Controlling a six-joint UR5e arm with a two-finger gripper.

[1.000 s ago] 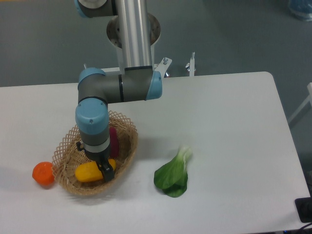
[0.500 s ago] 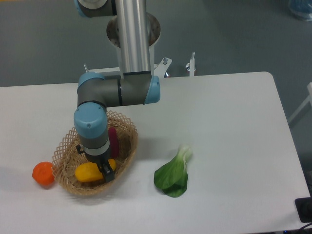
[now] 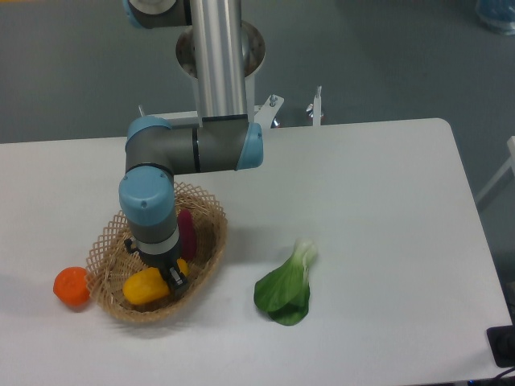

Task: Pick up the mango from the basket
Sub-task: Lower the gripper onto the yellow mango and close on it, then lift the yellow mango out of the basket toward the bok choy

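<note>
The yellow mango [image 3: 142,287] lies in the front part of the tan wicker basket [image 3: 104,245] at the table's front left. My gripper [image 3: 171,277] points straight down into the basket and its dark fingers are closed around the mango's right half. The mango sits tilted, its left end bulging toward the camera. The arm's wrist hides the middle of the basket. A dark purple oblong vegetable [image 3: 187,232] lies in the basket just right of the wrist.
A round orange fruit [image 3: 71,287] sits on the table just left of the basket. A green leafy bok choy [image 3: 286,289] lies to the right of the basket. The arm's base column [image 3: 219,56] stands behind the table.
The arm has shifted slightly down over the basket. The mango has turned from lying flat and elongated to a more tilted, compact shape between the fingers.
</note>
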